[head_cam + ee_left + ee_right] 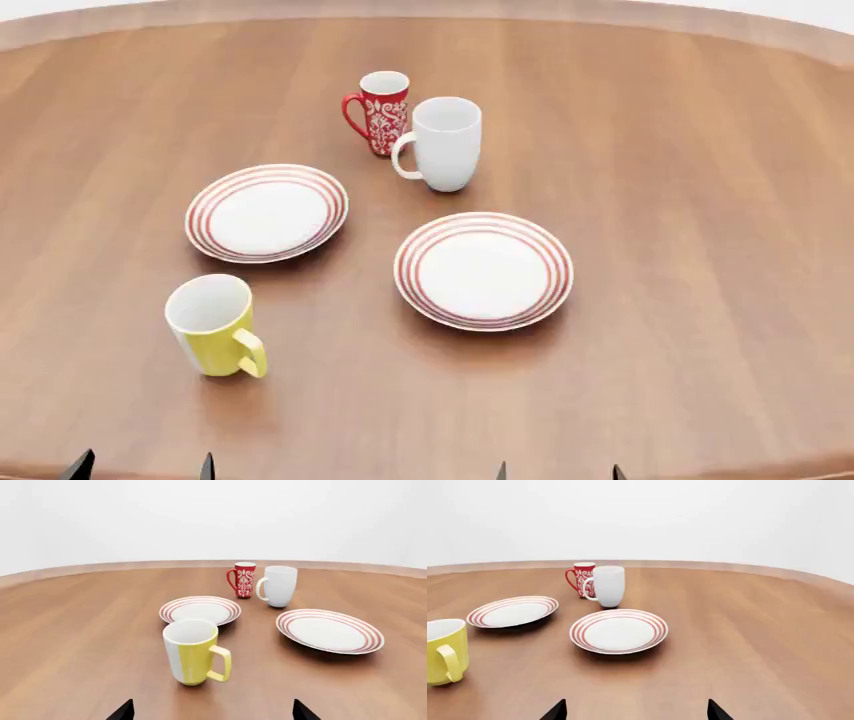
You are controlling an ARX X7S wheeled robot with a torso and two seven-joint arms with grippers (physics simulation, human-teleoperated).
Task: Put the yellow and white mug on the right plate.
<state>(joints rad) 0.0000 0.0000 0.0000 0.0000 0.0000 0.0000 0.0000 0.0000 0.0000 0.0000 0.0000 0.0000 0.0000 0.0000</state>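
Observation:
The yellow and white mug (214,327) stands upright at the front left of the table, handle toward the front right; it also shows in the left wrist view (193,651) and the right wrist view (443,651). The right plate (483,270), white with red rings, lies empty at mid-table; it also shows in the left wrist view (329,630) and the right wrist view (618,630). My left gripper (143,467) is open and empty, just in front of the mug. My right gripper (558,472) is open and empty, in front of the right plate.
A look-alike left plate (267,213) lies behind the yellow mug. A red patterned mug (380,112) and a taller white mug (442,143) stand together behind the plates. The round wooden table (694,200) curves away at its far edge.

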